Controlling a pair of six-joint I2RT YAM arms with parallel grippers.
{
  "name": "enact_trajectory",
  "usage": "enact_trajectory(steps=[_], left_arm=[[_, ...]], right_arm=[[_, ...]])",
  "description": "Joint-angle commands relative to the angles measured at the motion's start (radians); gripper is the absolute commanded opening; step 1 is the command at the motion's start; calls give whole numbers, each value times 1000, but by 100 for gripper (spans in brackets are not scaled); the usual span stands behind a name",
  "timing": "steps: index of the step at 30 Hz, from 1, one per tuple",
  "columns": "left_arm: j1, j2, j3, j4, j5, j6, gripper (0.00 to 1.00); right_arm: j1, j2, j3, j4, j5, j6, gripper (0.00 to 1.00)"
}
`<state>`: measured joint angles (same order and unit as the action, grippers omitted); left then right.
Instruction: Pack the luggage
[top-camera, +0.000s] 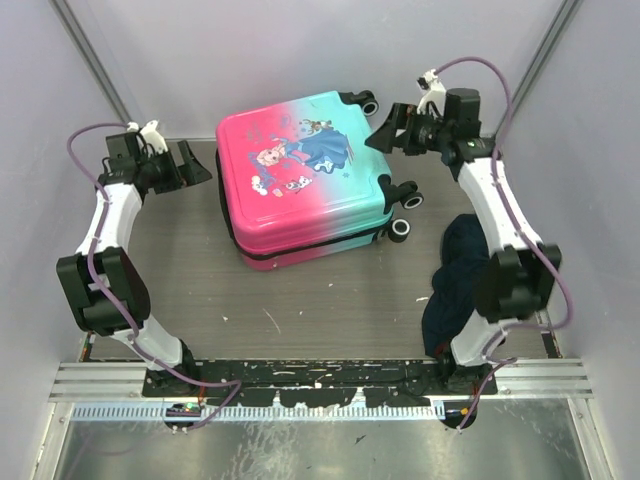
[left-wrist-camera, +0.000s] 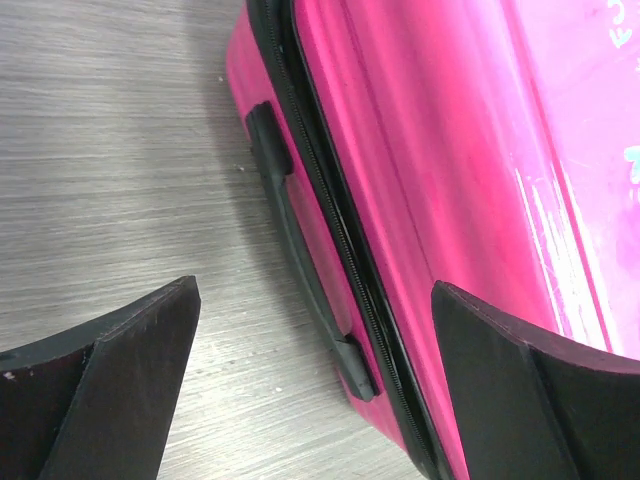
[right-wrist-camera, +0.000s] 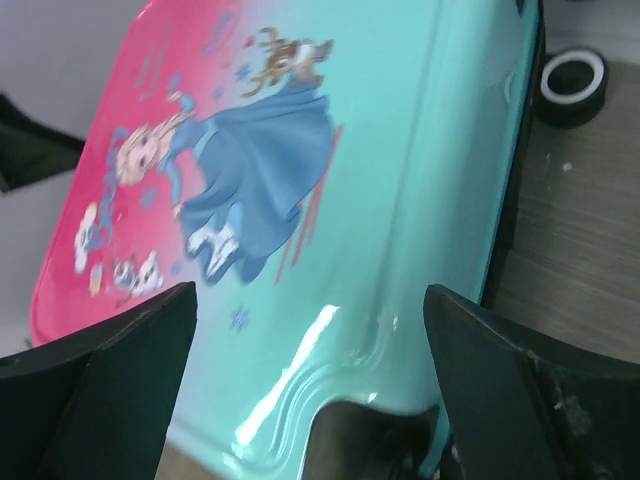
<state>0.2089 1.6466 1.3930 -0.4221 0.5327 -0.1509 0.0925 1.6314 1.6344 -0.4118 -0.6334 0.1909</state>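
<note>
The luggage (top-camera: 300, 180) lies shut and flat on the table (top-camera: 300, 320), printed shell up. Its pink end points towards the left arm, its turquoise end and wheels (top-camera: 400, 228) towards the right. The left gripper (top-camera: 192, 163) hovers just beside the pink end, fingers spread wide and empty, facing the black side handle (left-wrist-camera: 300, 270) and zip. The right gripper (top-camera: 388, 130) hangs by the turquoise corner, likewise spread, gripping nothing. A dark cloth heap (top-camera: 455, 285) sits by the right arm, apart from the luggage.
</note>
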Motion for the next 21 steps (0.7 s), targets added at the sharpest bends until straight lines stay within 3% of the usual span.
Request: enact_trajectory(steps=[1,5,9,14,21], left_arm=[[-2,-10,-10,54,83,-44,99],[-2,-14,-3,21,111,-34,99],[-2,-9,35,-90,136,21,99],[-2,-11,45,-119,137,45,99],[-10,25,61,-118,167,40,99]], right_arm=[[-34,193,129,185,1,365,99],[-54,343,208,334,70,713,100],[-51,436,204,535,122,912,100],[-49,576,293,645,146,1062,100],[-14,745,442,693,151,1113,100]])
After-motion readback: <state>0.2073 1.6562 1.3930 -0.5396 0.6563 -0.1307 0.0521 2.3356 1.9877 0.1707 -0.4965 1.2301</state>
